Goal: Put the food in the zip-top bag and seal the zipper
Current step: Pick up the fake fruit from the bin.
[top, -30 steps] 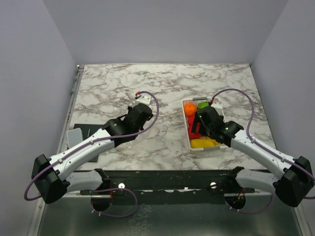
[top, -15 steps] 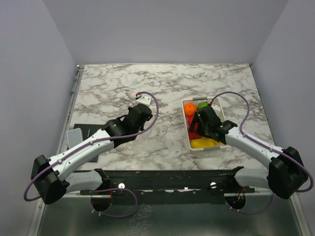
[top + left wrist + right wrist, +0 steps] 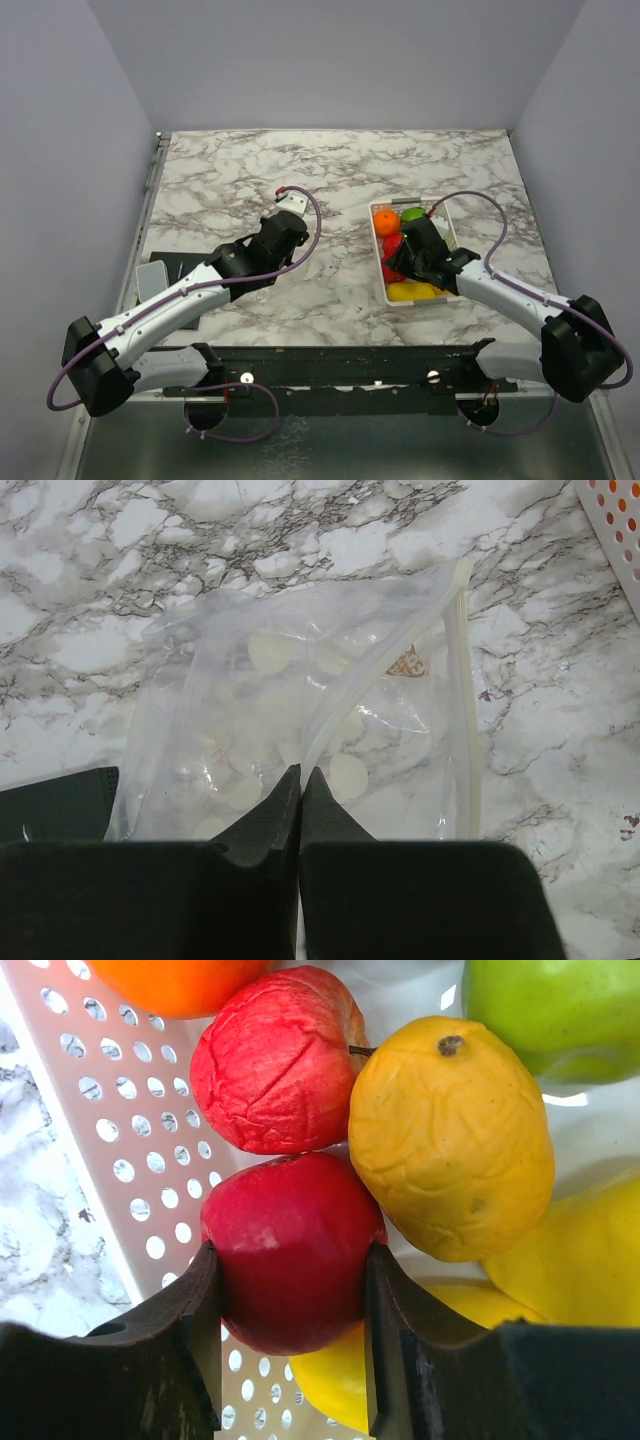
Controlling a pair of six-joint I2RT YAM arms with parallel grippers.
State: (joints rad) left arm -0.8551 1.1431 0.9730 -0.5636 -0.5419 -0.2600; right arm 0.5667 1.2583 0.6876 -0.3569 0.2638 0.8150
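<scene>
The food lies in a white perforated tray (image 3: 110, 1120) at the right of the table (image 3: 447, 222): an orange (image 3: 175, 980), a wrinkled red apple (image 3: 275, 1060), a yellow lemon (image 3: 450, 1140), a green fruit (image 3: 560, 1010) and more yellow pieces (image 3: 590, 1260). My right gripper (image 3: 290, 1260) reaches into the tray (image 3: 400, 250), both fingers pressed against a smooth red fruit (image 3: 285, 1220). The zip-top bag (image 3: 270, 690), clear with white dots, lies on the marble, its zipper (image 3: 462, 700) along the right edge. My left gripper (image 3: 301, 772) is shut on the bag's upper lip (image 3: 287, 210).
A dark flat mat (image 3: 175, 265) with a grey card (image 3: 150, 277) lies at the table's left edge; its corner (image 3: 55, 800) shows beside the bag. The tray's corner (image 3: 615, 530) is just right of the bag.
My right gripper has pushed a little deeper into the tray and its fingers have closed in on the red fruit. The left arm and the bag have not moved.
</scene>
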